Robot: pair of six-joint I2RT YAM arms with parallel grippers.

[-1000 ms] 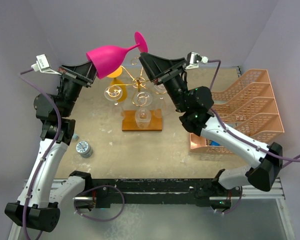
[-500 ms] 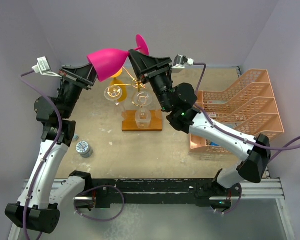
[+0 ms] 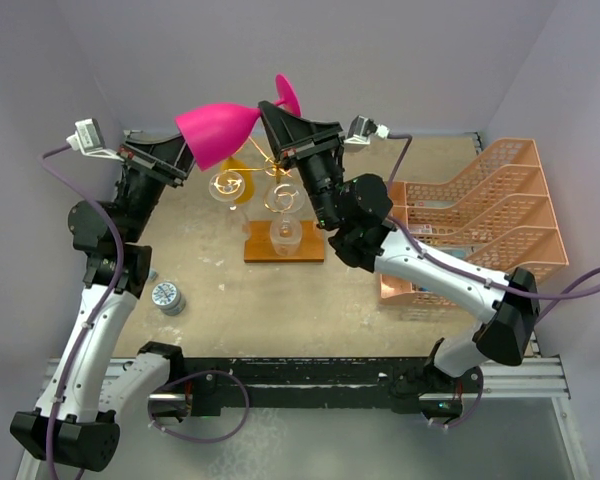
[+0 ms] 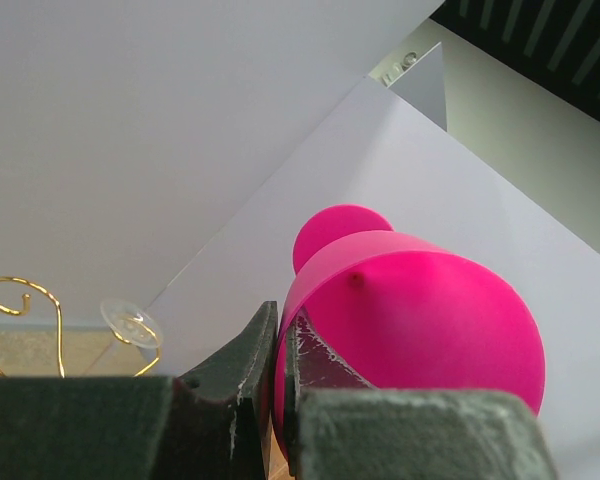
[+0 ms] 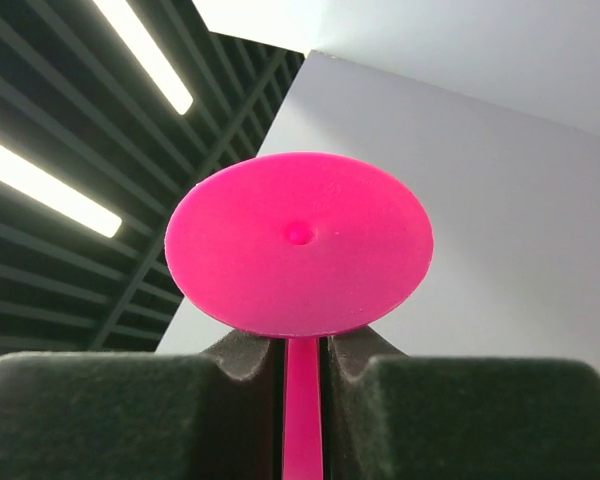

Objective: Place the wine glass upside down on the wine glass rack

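A bright pink wine glass [image 3: 215, 130] hangs on its side in the air above the wine glass rack [image 3: 272, 170], a gold wire stand on a brown wooden base [image 3: 310, 246]. My left gripper [image 3: 185, 158] is shut on the rim of the bowl [image 4: 420, 330], one finger inside and one outside. My right gripper [image 3: 270, 118] comes from the right and is shut on the thin stem [image 5: 302, 410], just below the round foot [image 5: 300, 245]. In the left wrist view a gold scroll arm [image 4: 25, 295] shows at lower left.
Clear glasses [image 3: 225, 187] and a yellow one [image 3: 238, 182] hang upside down on the rack. A salmon-pink tiered tray organizer [image 3: 490, 215] stands at the right. A small round tin [image 3: 167, 296] lies near the left arm. Grey walls enclose the table.
My right arm has swung left to the glass and its fingers have closed round the stem. The left gripper keeps its hold on the bowl, which has shifted only slightly.
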